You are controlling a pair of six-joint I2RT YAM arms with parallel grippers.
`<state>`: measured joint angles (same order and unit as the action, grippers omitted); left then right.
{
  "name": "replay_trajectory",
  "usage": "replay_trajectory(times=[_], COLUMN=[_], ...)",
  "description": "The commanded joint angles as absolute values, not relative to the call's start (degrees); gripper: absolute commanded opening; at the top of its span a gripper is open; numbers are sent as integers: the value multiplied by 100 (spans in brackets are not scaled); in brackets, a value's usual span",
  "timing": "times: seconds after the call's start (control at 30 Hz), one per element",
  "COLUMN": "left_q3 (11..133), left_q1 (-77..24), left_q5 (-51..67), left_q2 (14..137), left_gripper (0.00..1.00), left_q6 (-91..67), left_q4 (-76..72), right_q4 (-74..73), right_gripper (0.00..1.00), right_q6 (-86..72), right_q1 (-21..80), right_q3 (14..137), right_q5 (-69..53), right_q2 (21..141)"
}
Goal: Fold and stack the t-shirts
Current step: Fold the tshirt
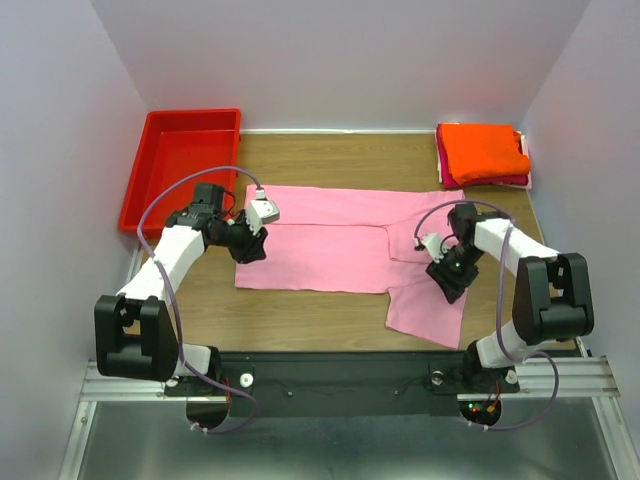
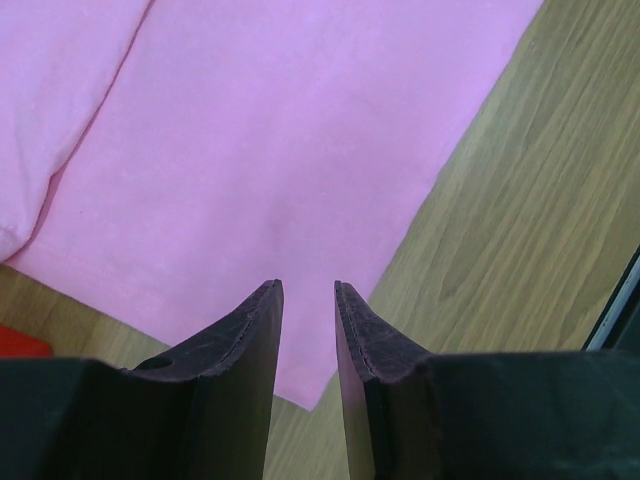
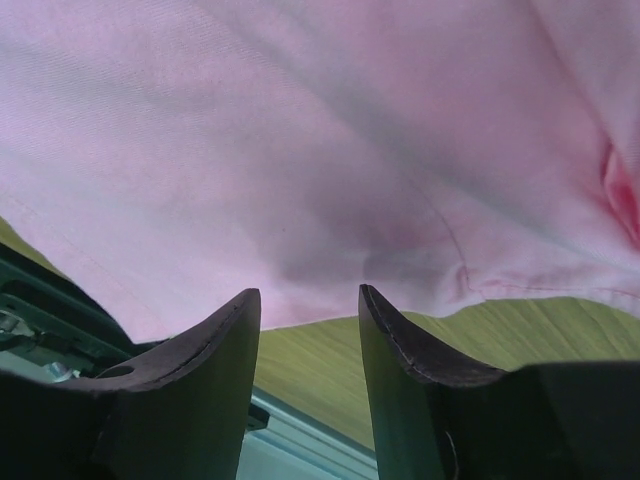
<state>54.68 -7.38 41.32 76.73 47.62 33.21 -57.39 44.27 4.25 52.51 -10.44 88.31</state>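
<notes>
A light pink t-shirt (image 1: 320, 240) lies spread and partly folded across the middle of the wooden table, with a sleeve flap hanging toward the front right. My left gripper (image 1: 252, 248) is low over the shirt's left front corner, its fingers slightly apart with nothing between them. In the left wrist view, that gripper (image 2: 308, 285) points at the pink cloth (image 2: 250, 150). My right gripper (image 1: 452, 285) is open over the right sleeve flap. In the right wrist view, that gripper (image 3: 310, 292) sits at the hem of the pink cloth (image 3: 300, 130). A folded bright orange shirt (image 1: 485, 150) lies on a darker pink-red shirt (image 1: 449, 178) at the far right.
A rigid red plastic tray (image 1: 135, 180) stands at the far left, close behind my left arm. White walls close in on the left, right and back. Bare wood (image 2: 520, 220) lies in front of the shirt, before the black rail at the near edge.
</notes>
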Motion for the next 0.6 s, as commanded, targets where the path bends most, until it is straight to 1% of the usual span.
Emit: replay_trajectory(times=[0.0, 0.2, 0.27, 0.3, 0.33, 0.43, 0.47, 0.57], left_q3=[5361, 5274, 5151, 5098, 4993, 4808, 4686, 4457], left_q1=[-703, -703, -703, -703, -703, -703, -703, -703], left_q5=[4114, 3833, 3674, 3613, 3482, 3104, 3042, 2874], left_q2=[7655, 7708, 7682, 7656, 7629, 7533, 7506, 7409], left_gripper=[39, 39, 39, 39, 39, 38, 38, 37], left_q6=[5001, 5089, 5264, 5386, 5623, 5888, 6028, 6555], left_q4=[3410, 3296, 3287, 3296, 3339, 3287, 3287, 3296], right_q4=[-5275, -4660, -4536, -4474, -4387, -4342, -4350, -4456], right_gripper=[49, 48, 44, 40, 27, 8, 1, 1], right_q6=[4658, 4649, 4606, 4588, 4544, 4465, 4413, 4421], right_q1=[527, 720, 791, 791, 808, 826, 817, 826], right_q3=[5010, 4387, 4263, 4219, 4158, 4183, 4210, 4358], right_q5=[-826, -563, -492, -483, -440, -343, -317, -255], right_q2=[8622, 8666, 8675, 8684, 8692, 8649, 8605, 8526])
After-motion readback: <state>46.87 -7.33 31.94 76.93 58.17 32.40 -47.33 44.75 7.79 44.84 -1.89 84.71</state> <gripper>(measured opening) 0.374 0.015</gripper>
